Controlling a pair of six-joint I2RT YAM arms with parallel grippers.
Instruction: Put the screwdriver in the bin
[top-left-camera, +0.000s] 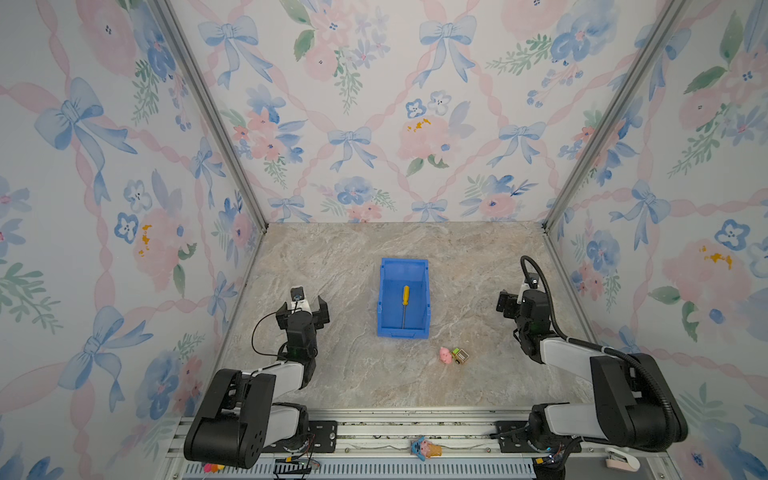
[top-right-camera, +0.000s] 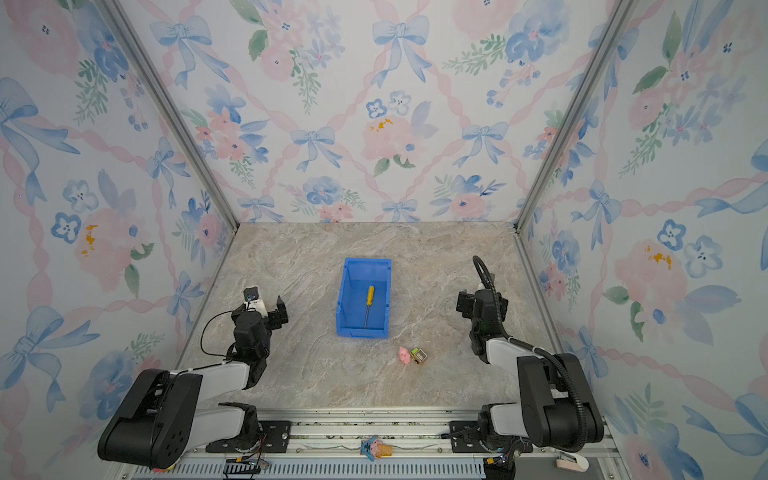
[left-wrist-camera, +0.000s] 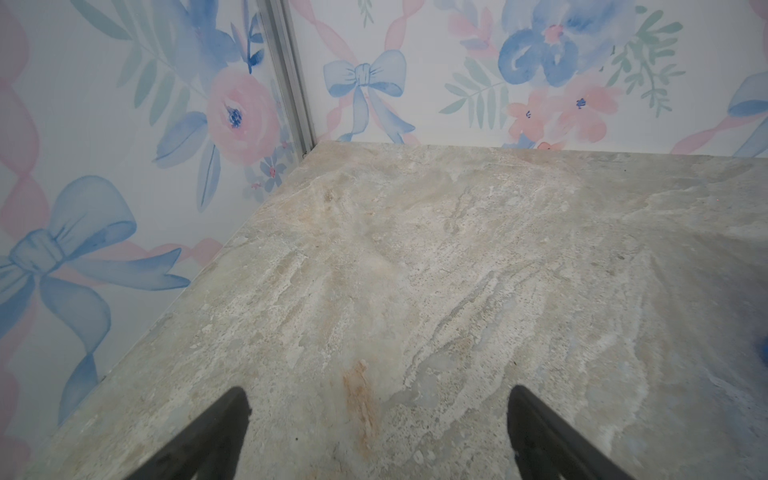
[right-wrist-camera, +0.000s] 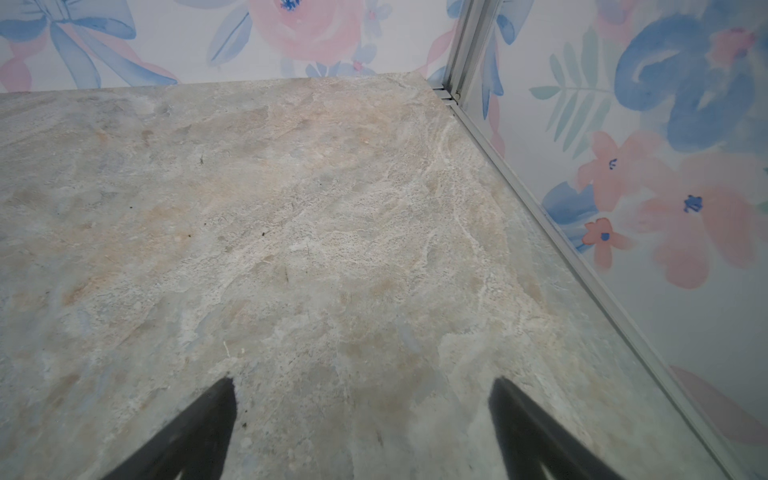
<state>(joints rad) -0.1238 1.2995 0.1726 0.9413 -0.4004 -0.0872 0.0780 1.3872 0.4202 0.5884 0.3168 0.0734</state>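
Note:
The screwdriver (top-left-camera: 404, 305) (top-right-camera: 368, 304), with a yellow handle and a thin grey shaft, lies flat inside the blue bin (top-left-camera: 381, 299) (top-right-camera: 341, 299) at mid table, handle toward the back wall. My left gripper (top-left-camera: 302, 304) (top-right-camera: 262, 308) hovers open well to the left of the bin, holding nothing. My right gripper (top-left-camera: 521, 297) (top-right-camera: 482, 300) stands open far to the right of the bin, also holding nothing. In the left wrist view my left gripper (left-wrist-camera: 378, 392) has only bare stone-patterned table between its fingers; the same goes for my right gripper (right-wrist-camera: 363, 380) in the right wrist view.
A small pink toy (top-left-camera: 445, 356) (top-right-camera: 403, 355) and a little green and brown toy car (top-left-camera: 460, 355) (top-right-camera: 419, 355) lie just in front of the bin, to its right. Flowered walls close the table on three sides. A metal rail (top-left-camera: 374, 432) runs along the front.

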